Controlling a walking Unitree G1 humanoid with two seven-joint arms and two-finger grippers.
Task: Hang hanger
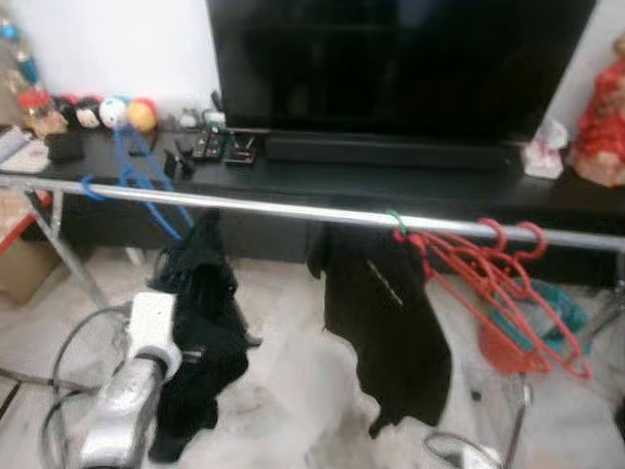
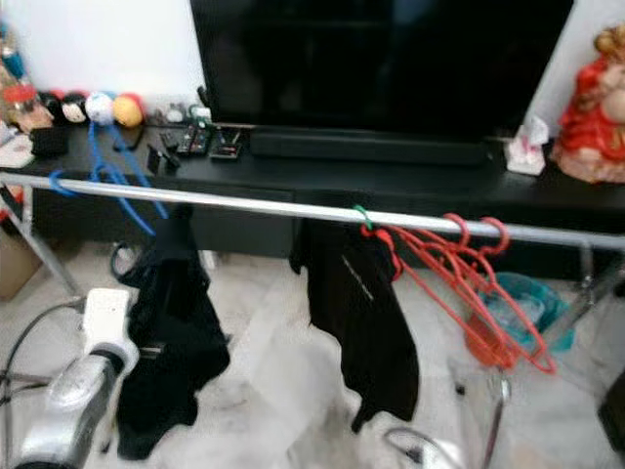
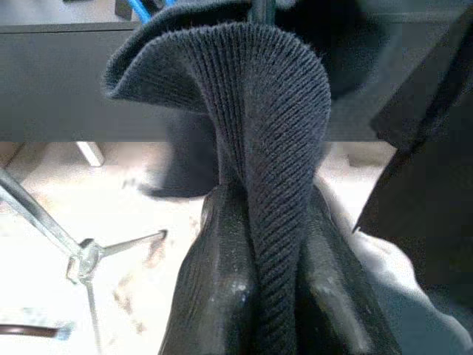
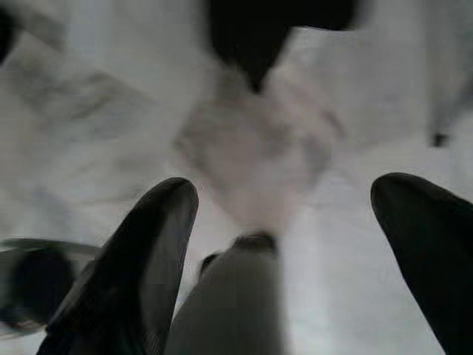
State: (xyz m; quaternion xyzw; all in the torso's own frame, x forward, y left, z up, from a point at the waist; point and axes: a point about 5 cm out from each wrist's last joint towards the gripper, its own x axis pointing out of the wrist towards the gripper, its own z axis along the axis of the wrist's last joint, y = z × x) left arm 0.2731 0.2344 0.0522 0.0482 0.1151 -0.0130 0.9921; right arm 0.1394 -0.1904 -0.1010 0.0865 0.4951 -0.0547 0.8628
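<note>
A silver rail (image 1: 293, 208) is spanned before the television (image 1: 391, 63), a black garment (image 1: 200, 322) on a dark hanger (image 1: 146, 181) is held up near the rail's left part and clenched by the left end effector (image 3: 255, 244), while the right end effector (image 4: 284, 251) is held released over the floor (image 4: 111, 111).

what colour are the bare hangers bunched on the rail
Red hangers, on the rail; clearest in the left eye view.

Pale marble floor (image 1: 293, 391); black TV (image 1: 391, 59) on dark console (image 1: 410, 186); white wall (image 1: 117, 44)
</note>
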